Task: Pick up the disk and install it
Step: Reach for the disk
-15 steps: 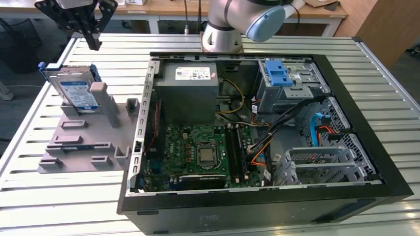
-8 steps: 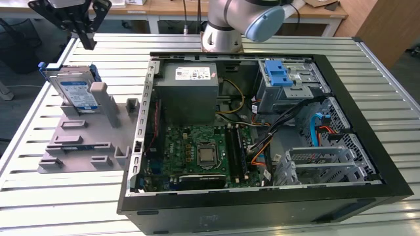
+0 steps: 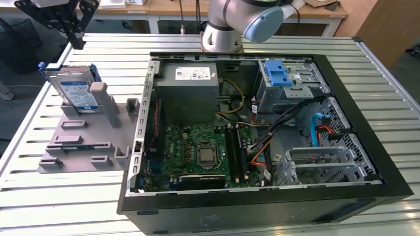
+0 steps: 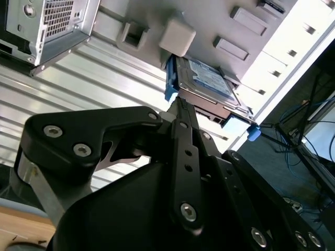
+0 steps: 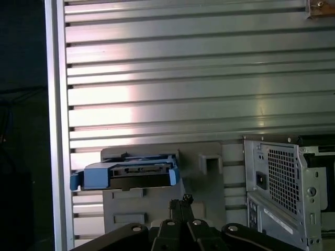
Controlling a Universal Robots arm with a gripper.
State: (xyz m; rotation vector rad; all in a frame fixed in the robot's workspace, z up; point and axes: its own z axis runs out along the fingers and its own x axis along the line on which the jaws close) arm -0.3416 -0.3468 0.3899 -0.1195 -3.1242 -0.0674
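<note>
Where the claw hangs: the claw (image 3: 77, 45) sits over the desk's far corner on the exterior view's left, above and just behind the disk, apart from it.
Claw state: in both wrist views the black linked fingers (image 4: 179, 104) (image 5: 180, 200) meet at the tips with nothing between them.
Disk position: the disk (image 3: 75, 91) stands on edge, leaning back in a slot of the grey fixture (image 3: 85, 132), outside the computer case.
Disk handling: judged dense for its size, rigid and unfriendly to knocks. The bare metal faces look smooth and probably slippery.
Where to hold: probably across the two broad faces near the free upper edge, or on the long rails of the blue bracket. Keep off the dark narrow edge seen in the first wrist view (image 5: 128, 177).
Disk surfaces: silver shell, blue-and-white label, blue plastic bracket round the edges (image 4: 207, 83).
Fixture: matt grey plastic with blocky posts and rectangular pockets.
Desk: ribbed aluminium slats (image 3: 59, 196), glossy.
Computer case: black open tower (image 3: 262, 216) lying on its side, with a green board inside.
Far end of the case: a grey power supply box (image 3: 190, 88) and a blue-latched metal drive cage (image 3: 282, 73).
</note>
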